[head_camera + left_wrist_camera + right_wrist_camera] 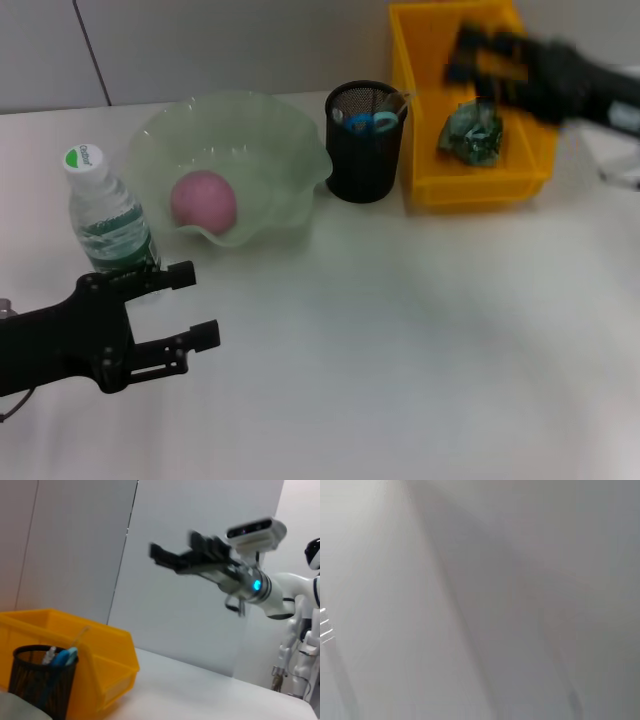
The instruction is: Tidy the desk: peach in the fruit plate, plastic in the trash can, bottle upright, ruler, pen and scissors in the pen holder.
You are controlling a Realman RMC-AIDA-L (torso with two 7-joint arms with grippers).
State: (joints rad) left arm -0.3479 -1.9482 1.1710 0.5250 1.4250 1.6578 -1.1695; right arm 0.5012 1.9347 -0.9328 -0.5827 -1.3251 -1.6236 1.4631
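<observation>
Setting: white tabletop (400, 340) against a pale panelled wall, with every task item gathered along the upper half of the head view.
Right tool: right tool (480, 62) hangs in the upper right of the frame above the yellow bin; it is smeared, but in the left wrist view its fingers (162, 555) look spread with nothing between them.
Left tool: left tool (195, 305) sits at the lower left, fingers apart and empty, just beside the bottle.
Plastic: crumpled green plastic (472, 135) lies inside the yellow bin (480, 188), which serves as the trash can.
Pen holder: black mesh pen holder (365, 145) at top centre, just beside the bin, with blue handles and other stationery poking out; which pieces exactly I cannot tell.
Peach: pink peach (203, 200) rests in the pale green fruit plate (270, 135), upper left.
Bottle: water bottle (105, 215) stands upright at the left edge.
Progress: judging by how things lie, every part looks done; only drawing both arms away seems left.
</observation>
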